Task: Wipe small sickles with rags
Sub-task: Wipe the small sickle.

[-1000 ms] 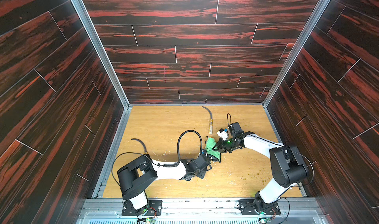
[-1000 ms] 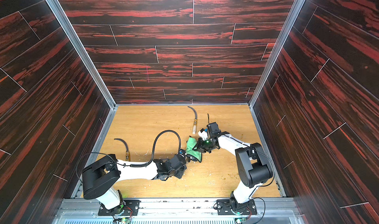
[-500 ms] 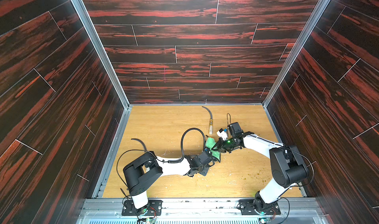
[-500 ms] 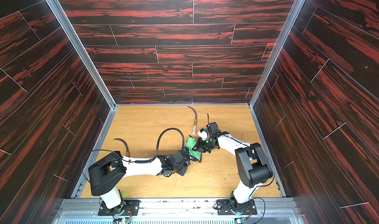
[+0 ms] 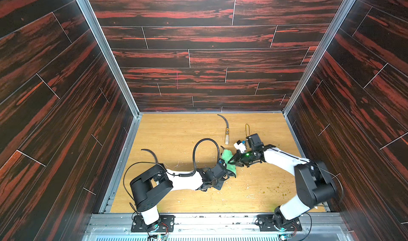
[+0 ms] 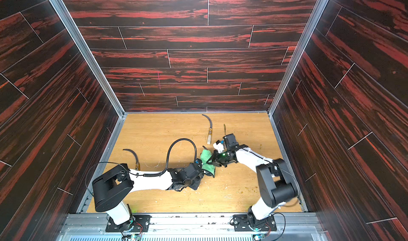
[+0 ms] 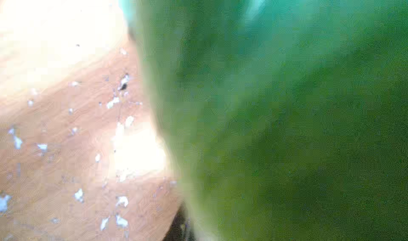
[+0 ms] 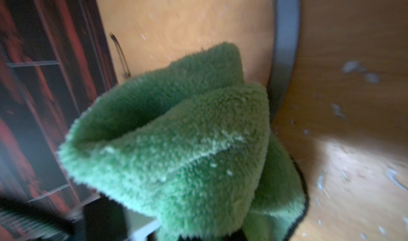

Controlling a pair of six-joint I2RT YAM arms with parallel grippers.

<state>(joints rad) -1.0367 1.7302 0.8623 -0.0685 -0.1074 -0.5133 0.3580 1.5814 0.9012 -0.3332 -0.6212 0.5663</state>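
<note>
Left arm pushed forward since earlier: left tool [image 5: 229, 174] now closed at the near end of the rag [image 5: 227, 157], right tool [image 5: 231, 161] clamped on the cloth from the right-edge side.
Rag sits bunched right of tabletop [image 5: 176, 136] centre; whether left pinches cloth or a hidden handle, cannot tell. Risk: opposed pulls strip the fluffy dark-edged pile from one grip, or a thin curved blade snags it. Free: far sickle [image 5: 226, 138], left-edge sickle [image 5: 152, 153], pale wood handles.

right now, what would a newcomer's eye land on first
The green rag, bunched at the centre where the left gripper and right gripper meet. One sickle lies toward the back, a second sickle toward the left side.
</note>
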